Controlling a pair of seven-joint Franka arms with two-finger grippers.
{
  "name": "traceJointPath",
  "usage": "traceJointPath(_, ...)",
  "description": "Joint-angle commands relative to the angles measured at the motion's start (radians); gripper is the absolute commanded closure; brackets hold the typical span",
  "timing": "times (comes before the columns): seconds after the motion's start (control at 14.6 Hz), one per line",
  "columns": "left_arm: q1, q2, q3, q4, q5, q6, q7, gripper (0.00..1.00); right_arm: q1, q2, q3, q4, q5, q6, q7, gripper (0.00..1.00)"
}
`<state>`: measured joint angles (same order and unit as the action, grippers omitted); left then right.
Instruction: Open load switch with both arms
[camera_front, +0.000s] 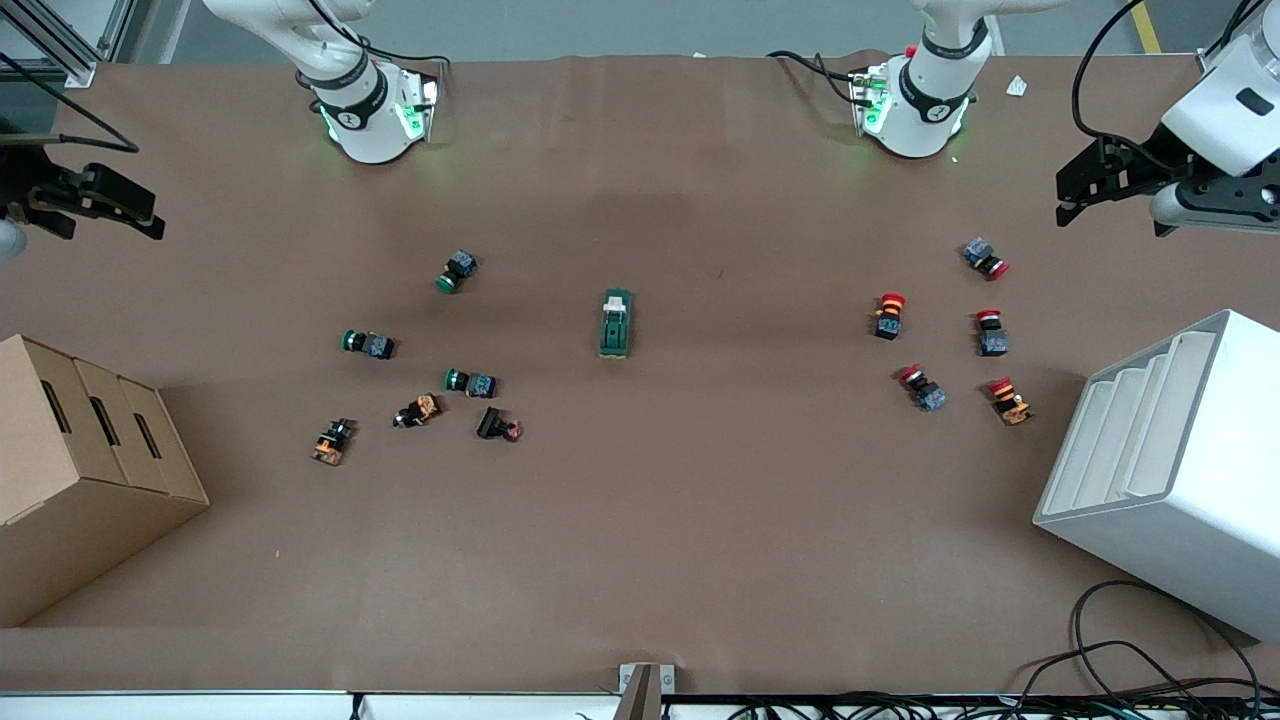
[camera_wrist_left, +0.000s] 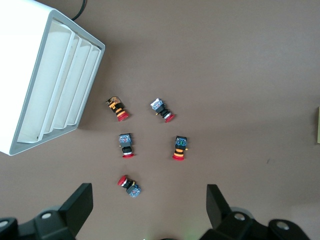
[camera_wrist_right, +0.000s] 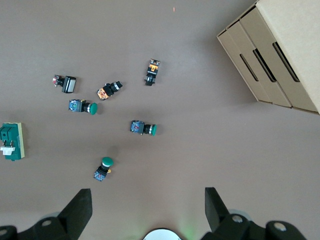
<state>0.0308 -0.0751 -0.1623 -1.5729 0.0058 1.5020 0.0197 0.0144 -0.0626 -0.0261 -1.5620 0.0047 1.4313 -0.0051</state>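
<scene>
The load switch (camera_front: 616, 323), a dark-green oblong block with a white toggle piece on top, lies flat in the middle of the table; it also shows in the right wrist view (camera_wrist_right: 12, 141). My left gripper (camera_front: 1068, 200) hangs open in the air over the left arm's end of the table, looking down on the red push-buttons (camera_wrist_left: 129, 186), with nothing between its fingers (camera_wrist_left: 80, 202). Over the right arm's end of the table my right gripper (camera_front: 150, 215) is open and holds nothing, and its fingers (camera_wrist_right: 82, 202) frame bare table near a green push-button (camera_wrist_right: 103, 169).
Several red-capped push-buttons (camera_front: 890, 315) lie toward the left arm's end, several green and orange ones (camera_front: 470, 382) toward the right arm's end. A white slotted rack (camera_front: 1170, 470) and a cardboard box (camera_front: 70, 470) stand at the two ends.
</scene>
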Motion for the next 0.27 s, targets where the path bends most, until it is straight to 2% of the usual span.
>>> traceJointPath(0.0,0.008,-0.009,0.000,-0.012,-0.006,0.006,0.009,0.00,-0.011,-0.138,0.006,-0.168,-0.009,0.076,-0.029,0.00)
traceJointPath(0.21,0.003,0.003,-0.002,-0.009,-0.010,0.007,-0.001,0.00,-0.011,-0.146,0.008,-0.174,-0.009,0.070,-0.029,0.00)
